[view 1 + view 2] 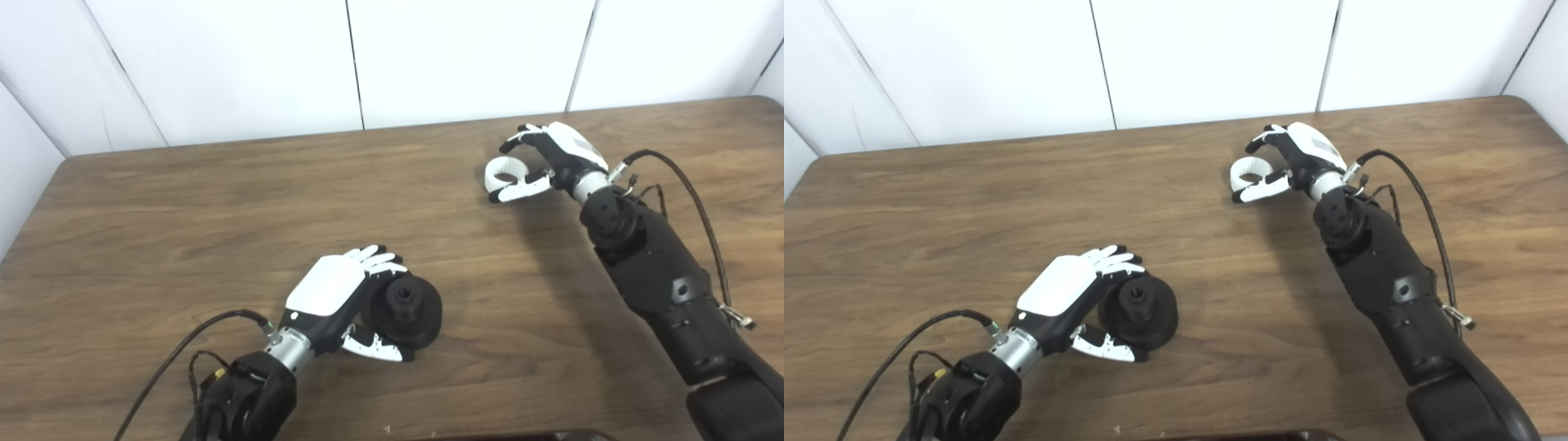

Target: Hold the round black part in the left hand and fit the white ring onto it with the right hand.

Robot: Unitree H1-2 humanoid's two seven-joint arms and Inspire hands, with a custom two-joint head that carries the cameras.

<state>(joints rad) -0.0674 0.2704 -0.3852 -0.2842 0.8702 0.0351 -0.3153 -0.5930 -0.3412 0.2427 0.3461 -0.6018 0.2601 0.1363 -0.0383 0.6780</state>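
White ring (503, 171) pinched in right hand (554, 160) fingers near tabletop (184, 208) far edge; left hand (343, 294) fingers wrapped round black part (407, 309).

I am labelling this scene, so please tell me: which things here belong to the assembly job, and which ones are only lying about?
Belong to the job:
- round black part, gripped by the left robot hand
- white ring, gripped by the right robot hand

Only lying about:
- dark object at the near table edge, mostly cut off
- wooden table is just the support

Black arms with silver wrists, looping black cables, and white-backed left hand (334, 288) and right hand (554, 160) with black-tipped fingers
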